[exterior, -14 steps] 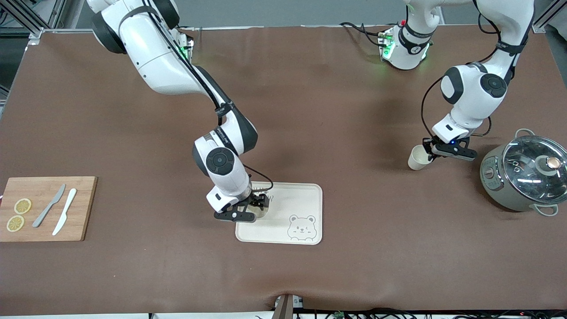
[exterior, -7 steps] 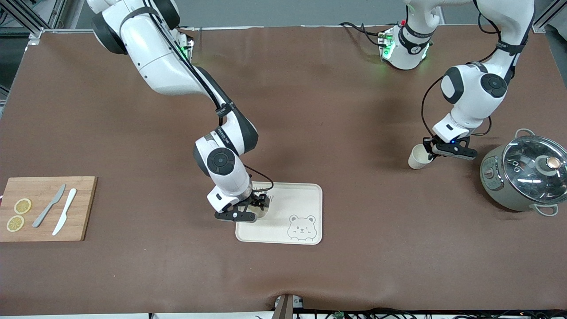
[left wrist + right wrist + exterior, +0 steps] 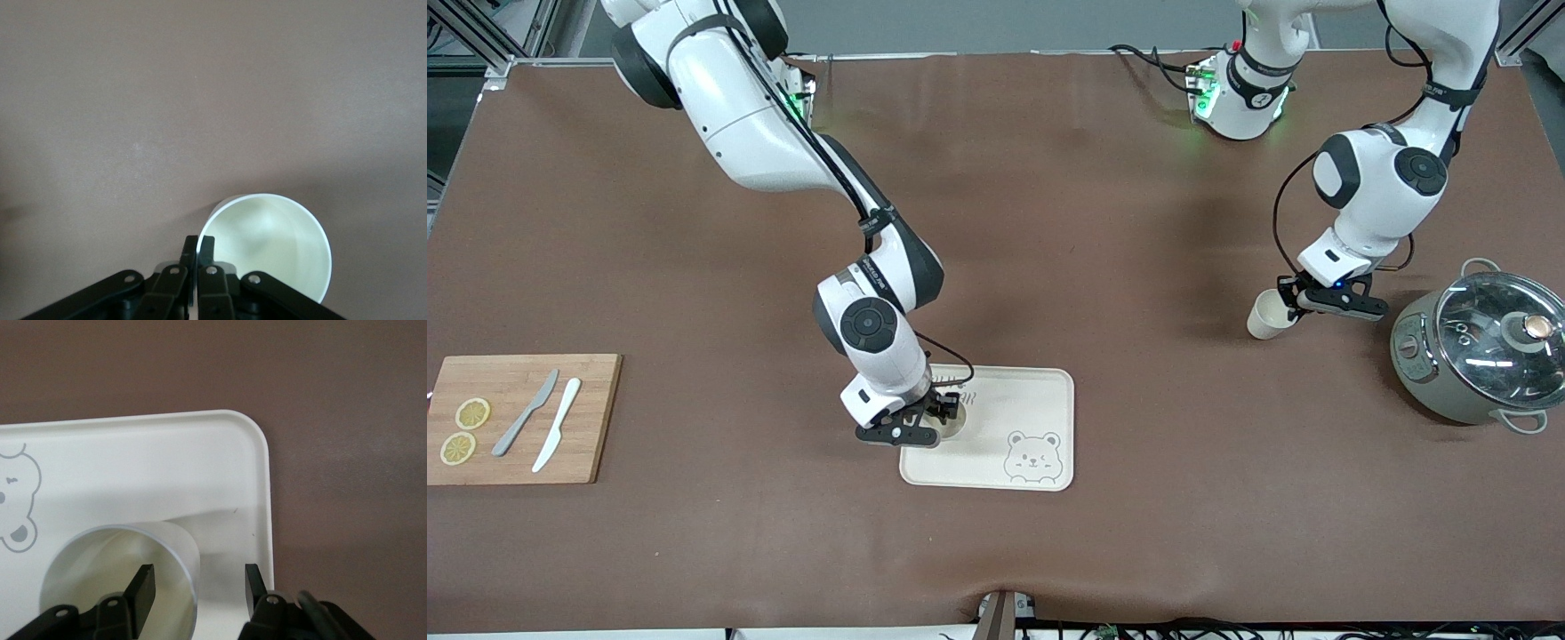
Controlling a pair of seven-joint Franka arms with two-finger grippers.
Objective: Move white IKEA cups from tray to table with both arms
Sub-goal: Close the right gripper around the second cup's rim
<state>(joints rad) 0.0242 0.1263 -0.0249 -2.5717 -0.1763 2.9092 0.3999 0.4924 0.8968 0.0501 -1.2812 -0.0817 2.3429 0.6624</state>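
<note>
At the tray's (image 3: 1032, 400) corner nearest the right arm, the right claw (image 3: 935, 418) straddles one cup's (image 3: 120, 577) wall, fingers apart, needing to pinch. The left claw (image 3: 1303, 300), clamped on the other cup (image 3: 1267, 314), holds it still beside the pot; opening comes next.

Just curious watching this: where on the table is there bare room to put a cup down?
Bare mat lies between the tray and the pot, and between the tray and the cutting board. It is crowded at the tray's corner, where the right gripper straddles a cup's wall.

Tray cup (image 3: 951, 425) mostly hidden under right hand (image 3: 941, 416), pot (image 3: 1480, 356) cut by frame edge
</note>
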